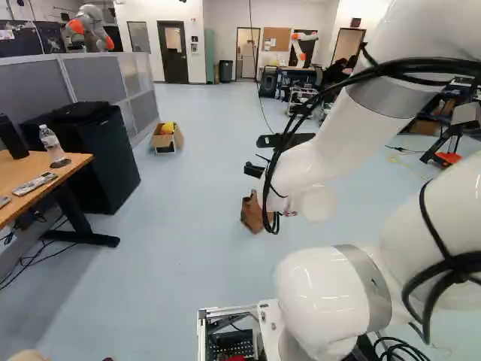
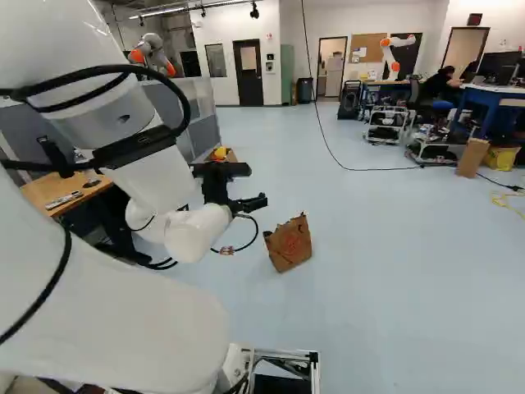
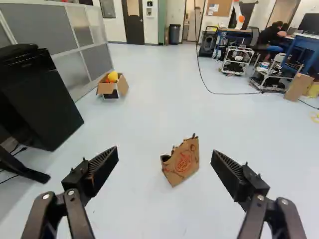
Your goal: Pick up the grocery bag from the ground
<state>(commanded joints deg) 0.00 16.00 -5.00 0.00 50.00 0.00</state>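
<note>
In the right base view, the gripper [image 2: 255, 185] hangs left of the centre of the frame, its two fingers spread apart. The brown paper bag [image 2: 289, 244] is just right of centre and lower, tilted on the floor [image 2: 369, 287], apart from the gripper. The white arm [image 2: 107, 304] fills the left side.

In the left base view, the bag is near the middle, partly hidden by the arm's black cables [image 1: 268, 203]. A cardboard box [image 1: 158, 141] with something yellow in it sits at the upper left; a wooden table [image 1: 68, 167] holding a bottle [image 1: 52, 143] is at the left edge.

In the wrist view, the fingers stand wide open. The bag is on the floor ahead of them, in line with the gap, red print facing the camera.
</note>
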